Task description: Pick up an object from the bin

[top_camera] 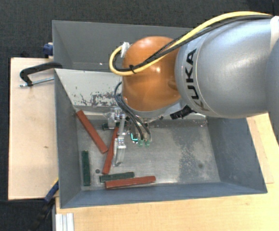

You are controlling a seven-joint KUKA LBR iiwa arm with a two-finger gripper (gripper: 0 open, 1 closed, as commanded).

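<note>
My gripper point(131, 141) hangs under the orange cover at the bin's middle left, low over the floor. Its fingers stand apart, open, with nothing between them. The left, silvery fingertip point(121, 148) rests right beside the upper end of a red-brown stick point(108, 160) that lies slanted towards the front. A second, longer red-brown stick point(91, 131) lies diagonally just left of it. The right fingertip point(142, 138) is over bare floor.
Along the front wall lie a red stick point(131, 181) and a dark green stick point(116, 176), side by side. Another dark green stick point(85, 168) lies along the left wall. The arm covers the bin's back right.
</note>
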